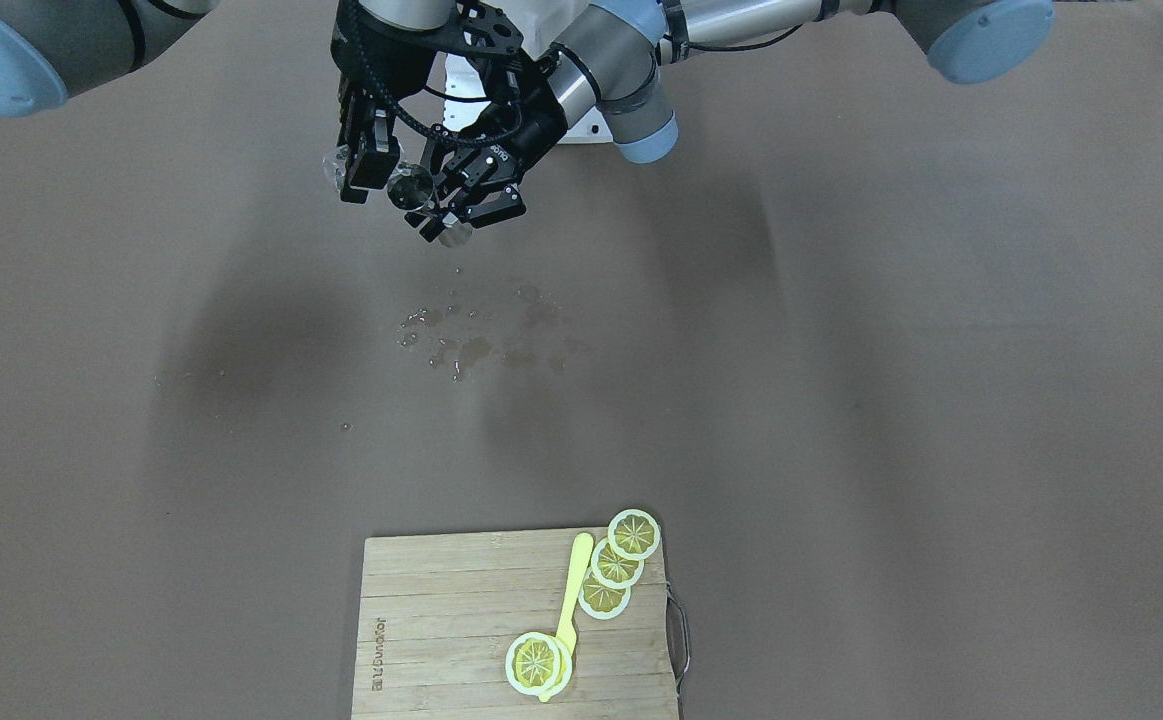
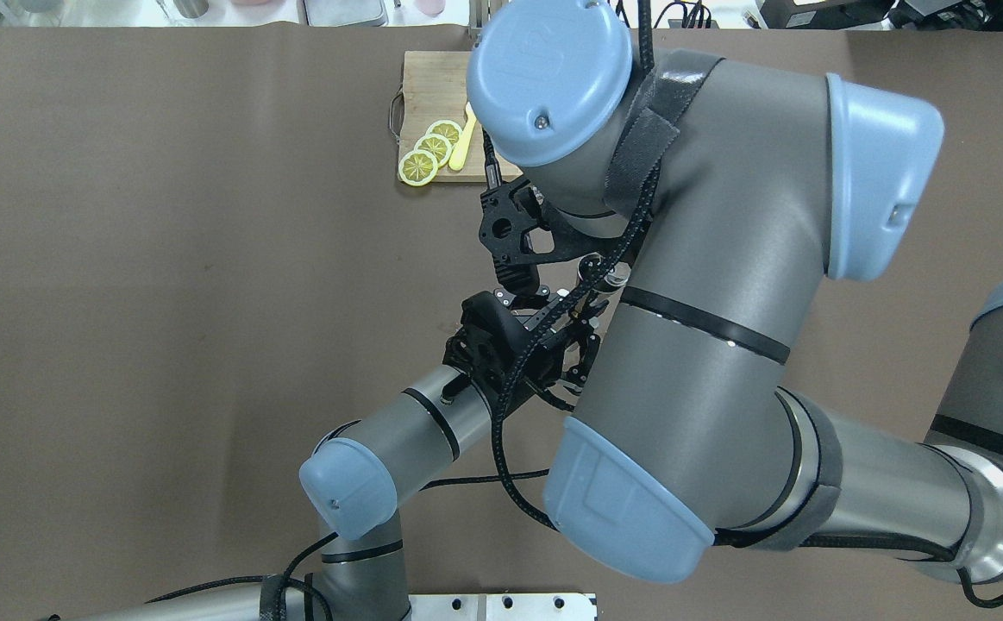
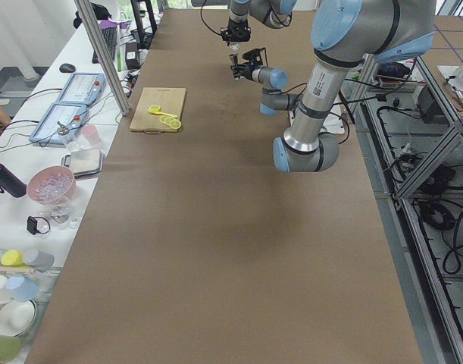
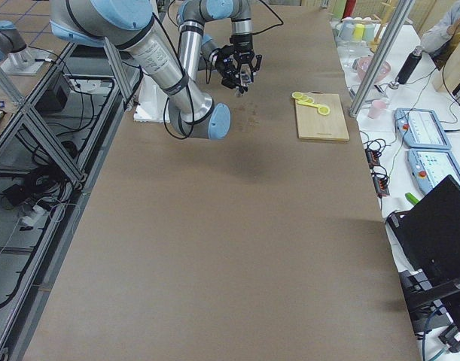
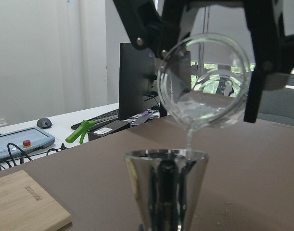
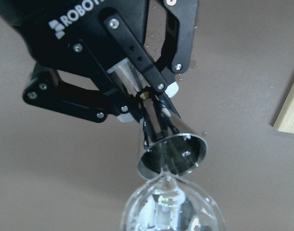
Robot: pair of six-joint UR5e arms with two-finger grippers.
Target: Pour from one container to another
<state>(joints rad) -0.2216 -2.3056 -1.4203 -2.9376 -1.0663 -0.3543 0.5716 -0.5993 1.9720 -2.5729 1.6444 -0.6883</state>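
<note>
A clear glass [image 5: 204, 82] with water in it hangs tilted in the left wrist view, my right gripper [image 5: 204, 72] shut on its sides. A thin stream [image 5: 189, 139] falls from its lip into a steel cone-shaped jigger [image 5: 166, 187] just below. In the right wrist view my left gripper [image 6: 144, 98] is shut on the jigger's [image 6: 173, 151] lower half, with the glass [image 6: 173, 211] right above the mouth. Both grippers meet high over the table near the robot, the right gripper [image 1: 369, 175] beside the left gripper [image 1: 461, 215].
Spilled water drops [image 1: 481, 340] wet the brown table under the grippers. A wooden cutting board [image 1: 421, 600] with lemon slices [image 1: 633, 533] and a yellow spoon [image 1: 571, 590] lies at the table's far edge.
</note>
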